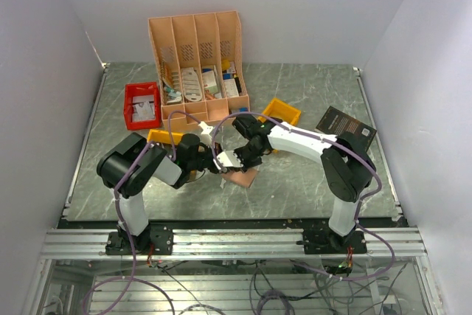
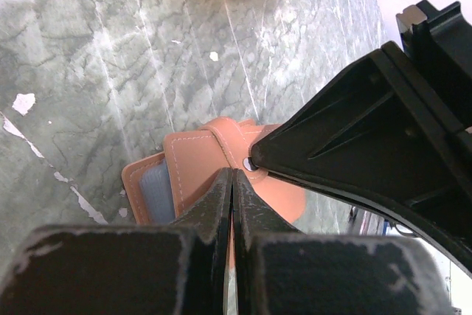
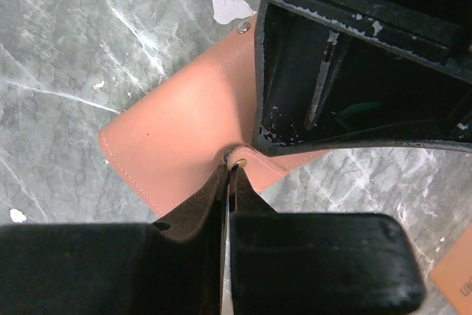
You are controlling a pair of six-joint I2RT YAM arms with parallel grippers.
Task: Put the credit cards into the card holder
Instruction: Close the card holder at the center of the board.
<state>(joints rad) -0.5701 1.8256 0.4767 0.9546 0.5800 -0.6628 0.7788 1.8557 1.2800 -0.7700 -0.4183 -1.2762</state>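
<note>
Two black grippers, left gripper [image 2: 233, 182] and right gripper [image 3: 227, 172], pinch the small tan-brown leather card holder [image 3: 177, 130]; spread its flaps slowly

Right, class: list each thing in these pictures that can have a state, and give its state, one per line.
Tan-brown leather card holder: partly open, pale pocket showing, gripped by both tools.
Left tool: shut on the card holder's edge.
Right tool: shut on its snap tab.
Peach slotted desk organiser: upright, slots holding papers.
Red plastic bin: holds white items.
</note>
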